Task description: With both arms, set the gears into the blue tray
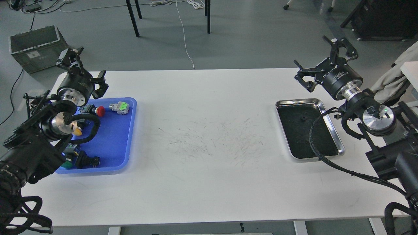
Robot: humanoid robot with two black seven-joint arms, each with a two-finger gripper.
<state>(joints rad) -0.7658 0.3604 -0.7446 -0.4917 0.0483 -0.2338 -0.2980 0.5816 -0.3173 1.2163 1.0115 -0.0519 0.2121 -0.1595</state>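
The blue tray [111,140] lies at the table's left end. The shiny steel tray [297,101] with a black liner sits at the right end, and one tiny black gear [303,118] shows on its liner; my right arm's cable crosses the liner and may hide more. My left gripper [85,67] hovers open over the blue tray's far left corner, holding nothing. My right gripper [318,57] hangs open and empty above the table just beyond the steel tray's far edge.
Inside the blue tray are push-button switches: a red-capped one [99,111], a grey and green one [120,107], a yellow-capped one [76,130], a green-capped one [67,163] and a black one [86,160]. A grey crate [32,47] stands on the floor at far left.
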